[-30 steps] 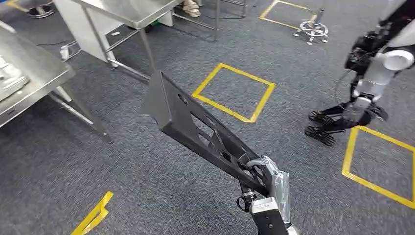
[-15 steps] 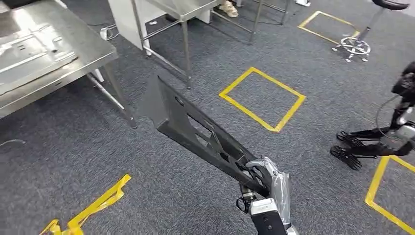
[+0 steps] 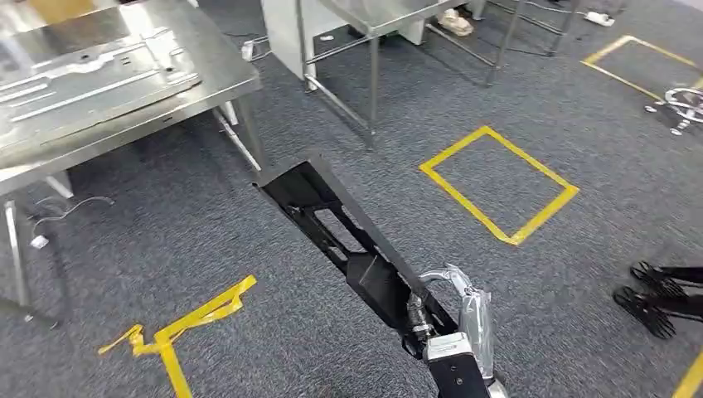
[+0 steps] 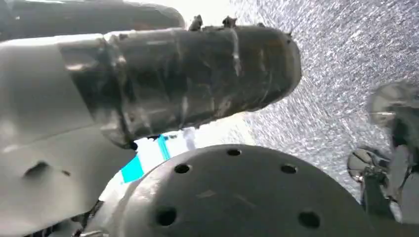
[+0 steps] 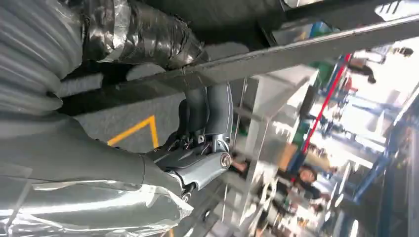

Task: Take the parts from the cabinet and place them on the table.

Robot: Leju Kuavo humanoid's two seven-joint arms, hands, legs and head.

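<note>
Black metal bracket point(image 3: 348, 240) is sitting clamped at its near end in our right hand point(image 3: 452, 311), long axis pointing ahead-left toward the steel worktop point(image 3: 207, 79), which is waiting well apart. Can't tell what our left hand point(image 4: 188, 74) is doing.

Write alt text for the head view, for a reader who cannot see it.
The robot's right hand grips one end of a long black metal part, which juts out over grey carpet toward a steel table at upper left. Flat metal panels lie on the table, and yellow tape squares mark the floor.
</note>
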